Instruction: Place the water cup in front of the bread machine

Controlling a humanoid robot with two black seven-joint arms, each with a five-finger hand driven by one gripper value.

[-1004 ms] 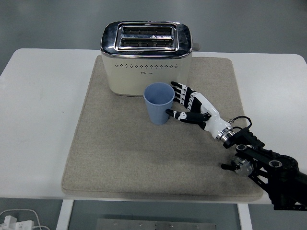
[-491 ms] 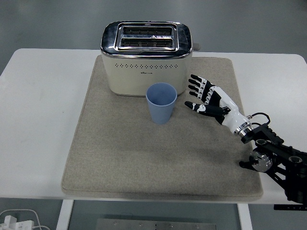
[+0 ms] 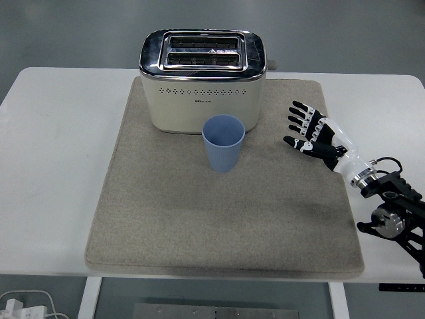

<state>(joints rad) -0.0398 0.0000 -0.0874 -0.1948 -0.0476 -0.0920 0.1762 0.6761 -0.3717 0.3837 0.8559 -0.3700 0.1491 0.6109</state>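
Small dark logo on cream toaster [image 3: 202, 83] front, too tiny to read. Blue plastic cup [image 3: 222, 143] upright on beige mat [image 3: 166, 212], just in front of toaster. Right hand [image 3: 313, 134] well right of cup, fingers spread, holding nothing.

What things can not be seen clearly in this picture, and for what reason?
- Inside of the blue cup: the head view shows only its inner wall, so any water cannot be confirmed.
- Small print on the toaster front: too small to read.
- Right arm behind the right hand: cut off by the right edge.
- Left arm: out of view.
- White items at the bottom left corner: cut by the edge.
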